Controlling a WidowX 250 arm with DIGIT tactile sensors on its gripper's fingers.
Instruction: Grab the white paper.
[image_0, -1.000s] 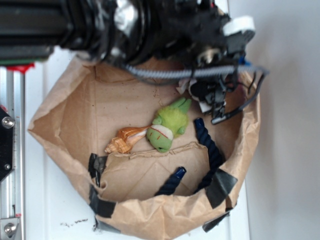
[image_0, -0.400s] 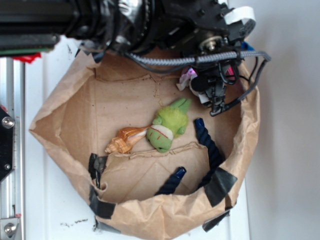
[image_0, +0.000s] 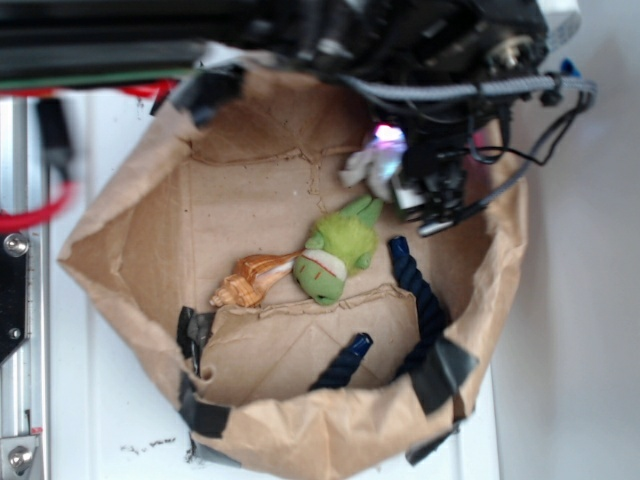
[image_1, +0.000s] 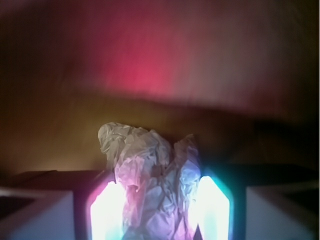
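Observation:
The white paper (image_1: 150, 175) is a crumpled ball pinched between my two glowing fingers (image_1: 107, 212) in the wrist view. My gripper (image_1: 159, 212) is shut on it. From the exterior view the gripper (image_0: 400, 175) hangs over the back right of the brown paper bag (image_0: 130, 200), with the white paper (image_0: 368, 165) showing at its tip, lit pink. The paper sits above the bag floor, just behind the green plush toy (image_0: 335, 250).
Inside the bag lie a tan shell-like toy (image_0: 255, 280) and a dark blue rope (image_0: 415, 290). Black tape patches (image_0: 440, 370) hold the bag's front rim. The arm's black body and cables (image_0: 480, 90) cover the bag's back edge. White table surface (image_0: 570, 330) surrounds the bag.
The arm has risen and shifted toward the top of the exterior view. The white paper has come up with the gripper and shows more clearly at its tip.

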